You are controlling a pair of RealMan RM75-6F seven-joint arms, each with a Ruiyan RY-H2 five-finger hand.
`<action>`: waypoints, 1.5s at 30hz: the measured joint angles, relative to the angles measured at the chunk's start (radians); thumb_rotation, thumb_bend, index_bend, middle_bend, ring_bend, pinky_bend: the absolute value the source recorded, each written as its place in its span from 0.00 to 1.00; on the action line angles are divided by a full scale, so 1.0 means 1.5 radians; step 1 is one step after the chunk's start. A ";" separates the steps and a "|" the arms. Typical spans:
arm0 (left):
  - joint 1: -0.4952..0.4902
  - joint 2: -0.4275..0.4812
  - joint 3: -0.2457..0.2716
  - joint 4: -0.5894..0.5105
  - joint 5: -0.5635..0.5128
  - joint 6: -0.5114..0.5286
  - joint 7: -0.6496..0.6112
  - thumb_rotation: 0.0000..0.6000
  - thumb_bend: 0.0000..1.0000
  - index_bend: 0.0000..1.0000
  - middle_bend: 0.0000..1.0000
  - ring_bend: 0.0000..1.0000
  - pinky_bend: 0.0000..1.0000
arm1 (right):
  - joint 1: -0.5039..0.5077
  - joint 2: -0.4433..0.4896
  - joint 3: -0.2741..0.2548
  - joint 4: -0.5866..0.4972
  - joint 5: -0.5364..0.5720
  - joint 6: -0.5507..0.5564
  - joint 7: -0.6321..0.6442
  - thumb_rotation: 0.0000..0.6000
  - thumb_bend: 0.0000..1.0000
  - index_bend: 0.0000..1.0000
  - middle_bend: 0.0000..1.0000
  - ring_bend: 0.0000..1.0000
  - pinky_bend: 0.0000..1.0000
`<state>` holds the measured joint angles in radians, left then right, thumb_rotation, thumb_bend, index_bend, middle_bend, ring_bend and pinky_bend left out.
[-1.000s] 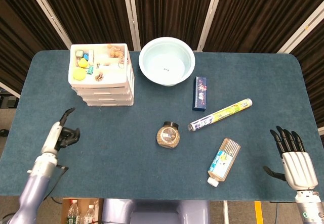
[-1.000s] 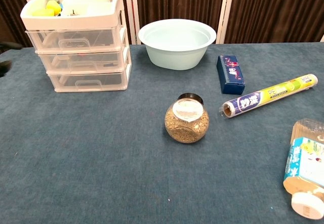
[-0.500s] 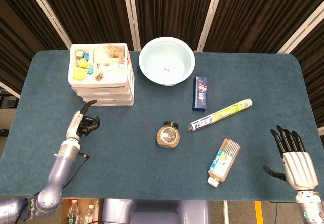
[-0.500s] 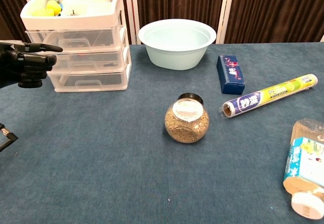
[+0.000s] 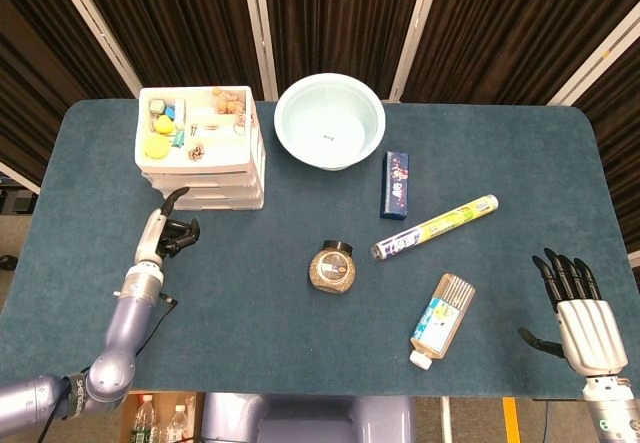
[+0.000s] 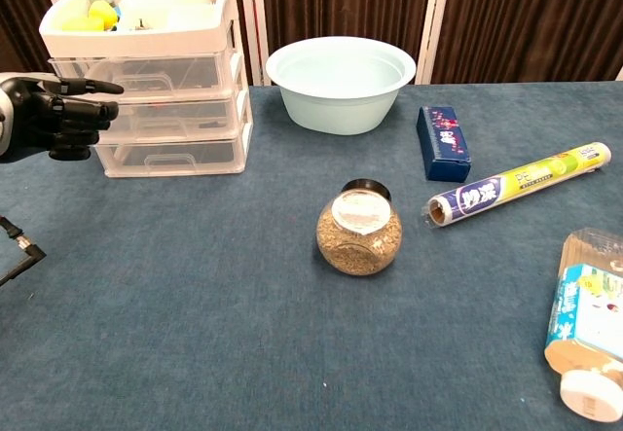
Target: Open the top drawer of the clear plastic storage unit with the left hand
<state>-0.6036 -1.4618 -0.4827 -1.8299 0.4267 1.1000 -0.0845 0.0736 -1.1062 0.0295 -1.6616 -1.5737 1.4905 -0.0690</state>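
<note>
Clearly we are not yet on the drawer: our left hand (image 6: 54,115) hangs in front of the storage unit (image 5: 205,163), which stands at the far left of the table (image 5: 250,303) beside the pale bowl (image 5: 330,123), and the hand holds nothing, most fingers curled in while one points straight toward the clear fronts. From the head view the pointing finger overlaps the unit's front, but we judge no contact yet. The biggest risk, as we see it, is the whole unit sliding or tipping: it looks light, its open tray on top is loaded with small odds and ends, and a pull on the top drawer (image 6: 146,76) with nothing bracing the stack could drag everything toward us or spill the tray. Next, we could hook the wrong handle; the three drawers sit close together and our hand is level with the top one, so it needs to keep that height while reaching in. Smaller still, the curled fingers may simply bump the drawer front and push the unit back instead of catching under the lip. Our right hand (image 5: 578,313) rests well away at the near right edge, fingers spread and empty, too far off to steady anything.
</note>
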 measured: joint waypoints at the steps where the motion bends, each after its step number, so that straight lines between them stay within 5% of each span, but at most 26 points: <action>1: -0.003 -0.001 -0.002 0.002 -0.005 -0.002 0.002 1.00 0.60 0.11 0.99 0.94 0.94 | 0.000 0.000 0.000 0.000 0.000 0.000 0.001 1.00 0.07 0.00 0.00 0.00 0.00; 18: -0.051 -0.033 -0.034 0.051 -0.063 -0.012 0.019 1.00 0.60 0.18 0.99 0.94 0.94 | -0.001 0.003 0.001 -0.004 0.000 0.003 0.012 1.00 0.07 0.00 0.00 0.00 0.00; 45: -0.062 -0.067 -0.042 0.082 -0.037 -0.024 0.002 1.00 0.60 0.22 0.99 0.94 0.94 | 0.002 0.003 -0.001 -0.006 0.000 -0.003 0.014 1.00 0.07 0.00 0.00 0.00 0.00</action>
<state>-0.6969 -1.5625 -0.5458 -1.7062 0.3706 1.0634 -0.0816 0.0759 -1.1024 0.0283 -1.6713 -1.5741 1.4854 -0.0486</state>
